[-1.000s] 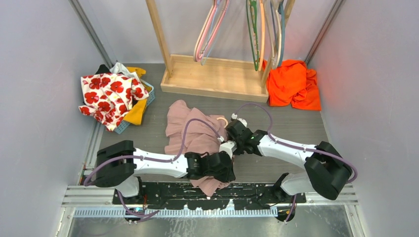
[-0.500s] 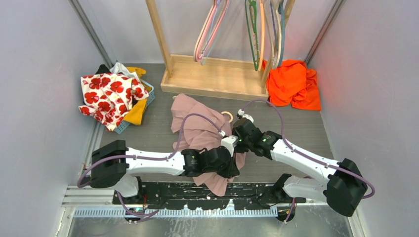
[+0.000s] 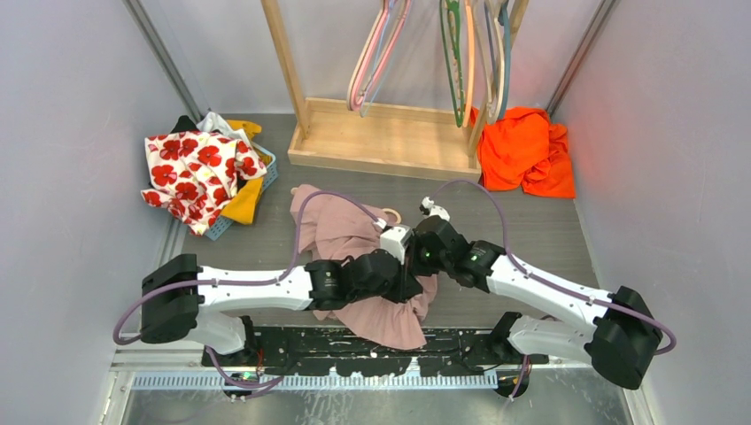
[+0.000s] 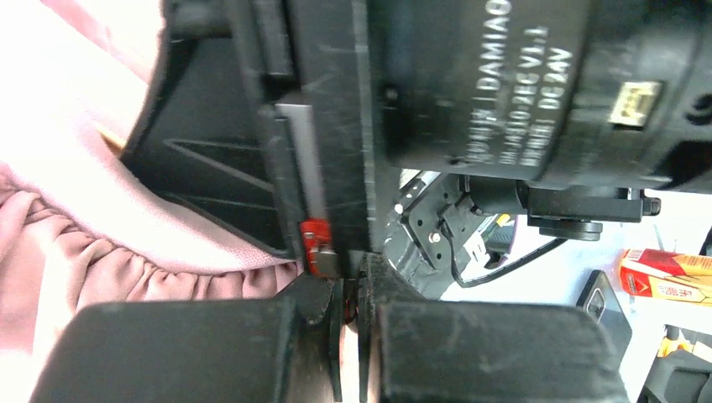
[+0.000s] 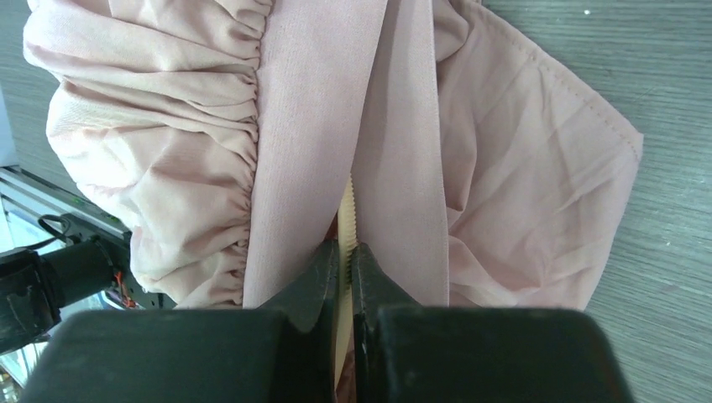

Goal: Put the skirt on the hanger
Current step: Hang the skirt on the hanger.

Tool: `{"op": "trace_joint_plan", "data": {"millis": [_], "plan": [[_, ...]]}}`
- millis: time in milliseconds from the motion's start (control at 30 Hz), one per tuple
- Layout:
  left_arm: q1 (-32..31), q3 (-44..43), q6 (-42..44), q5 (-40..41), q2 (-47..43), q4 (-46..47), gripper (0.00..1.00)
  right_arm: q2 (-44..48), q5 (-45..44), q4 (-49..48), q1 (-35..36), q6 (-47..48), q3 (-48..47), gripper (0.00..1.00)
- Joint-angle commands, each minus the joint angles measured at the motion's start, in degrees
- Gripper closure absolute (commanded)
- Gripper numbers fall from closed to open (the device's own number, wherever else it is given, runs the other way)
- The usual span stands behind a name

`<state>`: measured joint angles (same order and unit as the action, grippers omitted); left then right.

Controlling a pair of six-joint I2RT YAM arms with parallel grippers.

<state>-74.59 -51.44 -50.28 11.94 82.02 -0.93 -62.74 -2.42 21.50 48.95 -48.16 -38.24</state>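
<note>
We have the skirt [image 3: 341, 232] bunched at ctr of the overhead view, on the grey table [image 3: 531, 230]. Both arms are folded in over it, so their tips meet in the middle of the cloth. The hanger [image 3: 390, 215] is mostly buried. Its pale hook loop pokes out, just above where the arms meet, at the skirt's upper right edge.

Right gripper [image 5: 346, 273]: jaws almost fully closed, pinching a thin cream ridged strip [image 5: 346, 206] that runs up btw two folds of the waistband. We take that strip to be part of the hanger, so this claw prob. pins it inside the waist opening, steady while fabric gets worked round it. Gathered elastic sits left of the strip, a smooth panel to the right.

Left gripper [image 4: 348, 344]: fingers pressed to a bare slit at the bottom of its own view. We can't tell whether any cloth is nipped in there. The pink gathers lie at frame left, not plainly btw the pads. Most of that view is blocked by the right arm's black motor housing [image 4: 470, 84], i.e. the wrists are v. close.

Our read: mid-step, waistband going onto hanger, not hung yet. Main risk is the arms crowding each other.

Wooden rack [image 3: 381, 146] at top, orange cloth [image 3: 525, 150] upper right and floral cloth [image 3: 195, 173] upper left are all well apart from the work.
</note>
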Motion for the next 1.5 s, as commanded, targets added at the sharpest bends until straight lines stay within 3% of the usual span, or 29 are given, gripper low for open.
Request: {"op": "trace_joint_plan", "data": {"millis": [0, 267, 433, 500, 600, 700, 1000, 1067, 1267, 1467], "plan": [[4.8, 0.4, 1.8, 5.9, -2.9, 3.5, 1.00, 4.2, 3.2, -2.7, 2.5, -1.3, 0.1, 0.99], [10.2, 3.5, 2.2, 7.3, -5.6, 3.4, 1.00, 5.6, 3.2, -0.7, 3.6, -0.5, 0.0, 0.99], [10.6, 0.1, 2.6, 3.5, -4.5, -0.5, 0.86, 1.2, 3.1, -0.9, 3.7, 2.3, -0.3, 0.99], [10.6, -0.9, 1.9, 1.6, -4.7, -2.8, 0.79, -0.8, 4.0, -1.0, 3.7, 3.5, -0.7, 0.94], [10.6, -1.3, 1.0, -0.1, -6.0, -5.9, 0.76, -2.4, 4.3, -1.2, 3.7, 5.3, -0.9, 0.88], [10.6, -1.9, 0.1, -0.6, -7.5, -10.6, 0.73, -4.2, 4.8, 0.0, 3.6, 6.9, -1.5, 0.65], [10.6, -0.2, 0.0, 1.7, -14.2, -18.2, 0.63, 2.5, 1.6, 4.1, -1.5, 9.1, -0.7, 0.52], [10.9, -0.2, 0.5, 2.6, -14.3, -19.6, 0.62, 5.0, 0.3, 5.7, -3.5, 9.5, -0.7, 0.40], [11.5, -3.4, 2.0, 1.2, -10.3, -20.5, 0.62, 8.6, -7.2, 10.9, -5.1, 11.3, -3.3, 0.36], [11.4, -7.4, 2.5, -5.7, -0.1, -13.3, 0.62, 9.2, -2.0, 6.8, -5.5, 12.2, -5.3, 0.40]]}}
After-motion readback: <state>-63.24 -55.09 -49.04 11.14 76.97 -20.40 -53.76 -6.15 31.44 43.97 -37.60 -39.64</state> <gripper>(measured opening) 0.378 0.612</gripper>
